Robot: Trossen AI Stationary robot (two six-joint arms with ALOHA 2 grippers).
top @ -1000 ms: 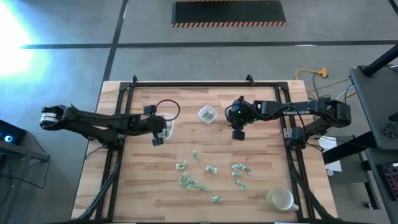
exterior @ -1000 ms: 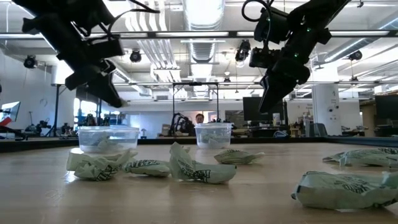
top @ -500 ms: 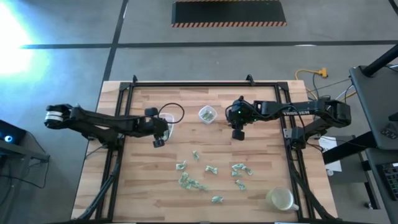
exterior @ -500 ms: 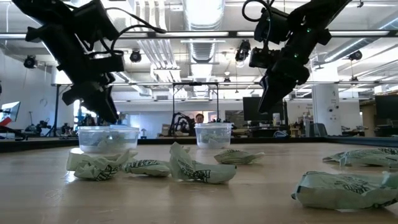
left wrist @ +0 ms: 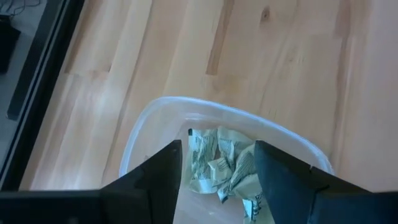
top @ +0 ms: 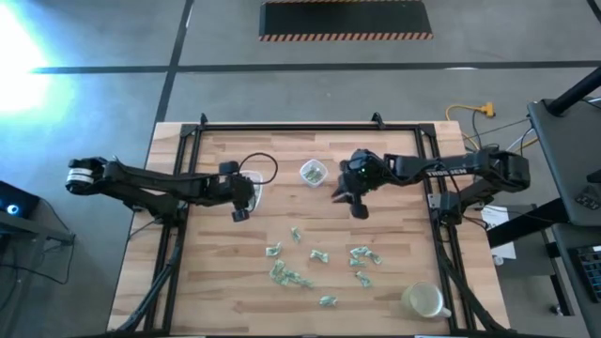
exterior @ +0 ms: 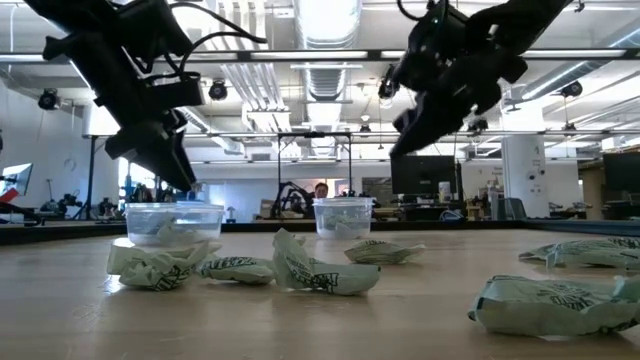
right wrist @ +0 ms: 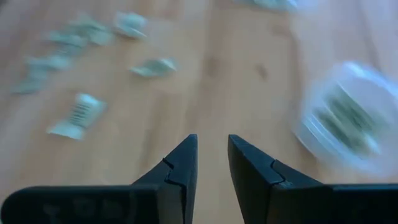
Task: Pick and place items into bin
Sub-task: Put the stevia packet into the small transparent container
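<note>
L gripper [left wrist: 217, 165] jaws wide over clear round plastic tub [left wrist: 149, 134], drop looks done; R gripper [right wrist: 211, 158] near tub, narrow gap, empty. Next: fetch crinkly green-white wrapped pieces [top: 315, 254].

The high view looks straight down on the whole table [top: 216, 282], the low view level across it, both showing the scattered items [top: 291, 275].

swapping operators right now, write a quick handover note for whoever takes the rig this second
Left gripper: open, empty, over the left clear plastic tub, which holds crinkly pale green-and-white wrapped pieces.
Right gripper: slightly open, empty, raised over the table beside the small clear tub, which also holds pieces.
Done: some pieces binned in both tubs.
Left: about ten loose wrapped pieces scattered on the wooden table. A clear cup stands near the table's right front corner.
</note>
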